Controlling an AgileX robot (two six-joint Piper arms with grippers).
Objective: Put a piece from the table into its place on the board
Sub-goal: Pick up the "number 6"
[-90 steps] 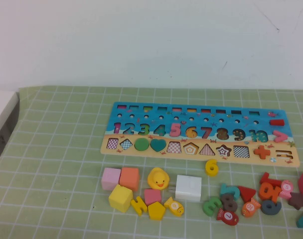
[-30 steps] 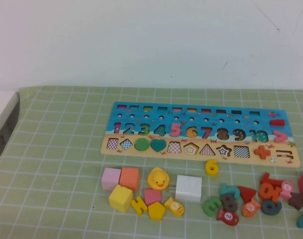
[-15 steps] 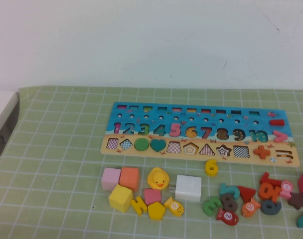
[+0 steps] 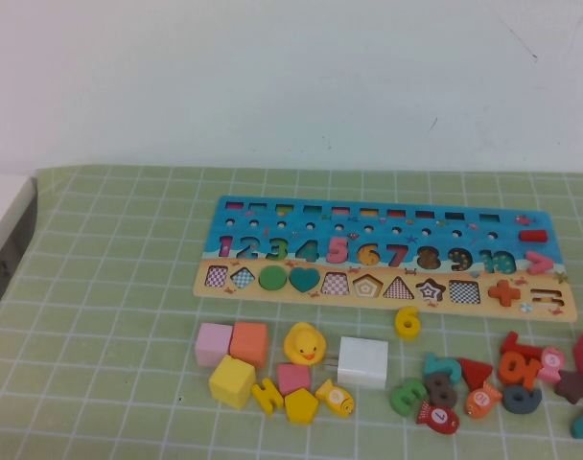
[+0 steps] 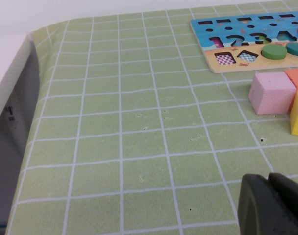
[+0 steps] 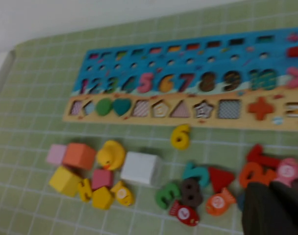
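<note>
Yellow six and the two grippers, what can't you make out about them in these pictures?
- Yellow six: lies on the table near the board; the right wrist view is too blurred for its surface detail.
- Six-shaped recess in the board: too small in the high view to tell whether it is empty.
- Left gripper: cut off by the left wrist view's edge.
- Right gripper: shut, blurred, mostly cut off; absent from the high view.

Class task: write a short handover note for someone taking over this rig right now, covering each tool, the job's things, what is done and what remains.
Left tool: parked low over bare mat at the table's left, holding nothing.
Right tool: shut, empty, raised short of the loose pieces on the right.
Small flat yellow wooden number 6: lying on the green grid-mat table, just in front of the long blue-and-tan wooden puzzle board, not touching it.
Done: nothing yet.
Left: grasp the 6 and seat it in its place on the board.
</note>
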